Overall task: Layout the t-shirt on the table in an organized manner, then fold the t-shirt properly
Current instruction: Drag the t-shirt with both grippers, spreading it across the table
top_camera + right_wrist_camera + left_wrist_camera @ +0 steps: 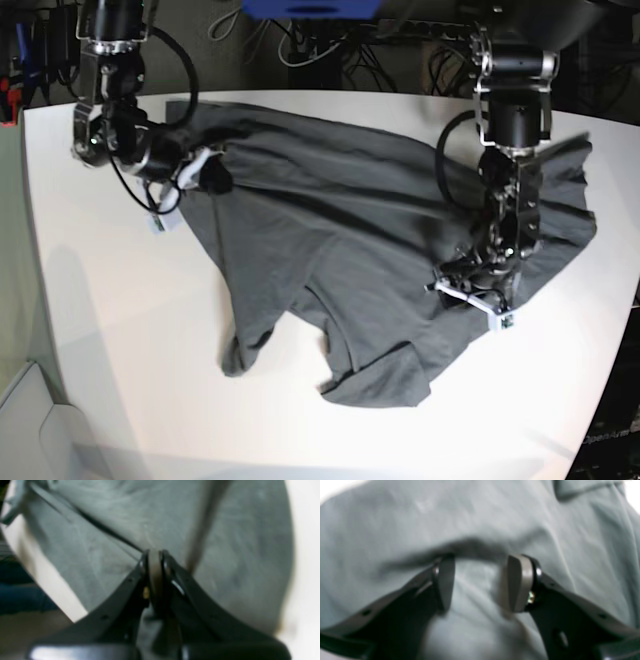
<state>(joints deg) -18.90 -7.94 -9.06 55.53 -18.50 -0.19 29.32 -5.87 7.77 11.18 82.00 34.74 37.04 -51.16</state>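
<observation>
Spread loosely over the white tabletop [120,330], the dark charcoal t-shirt [340,240] lies rumpled and uneven, its body running from the far left toward the right edge, with two bunched ends of cloth trailing toward the near side. No print, brand mark or readable writing shows on the cloth in any view. The right pincer [205,172] sits at the shirt's far-left corner, and in its wrist view the right pincer's pads [155,572] are pressed together with a fold of the shirt caught between them, the fabric pulled into a taut ridge leading away from the tips. The left pincer [478,292] is lowered onto the shirt's right part, near the tabletop's right edge. In its wrist view the left pincer [480,583] stands spread, its two pads apart with grey cloth lying between and beneath them and a raised crease just beyond the tips; whether the pads press into the cloth cannot be told from the blur.
</observation>
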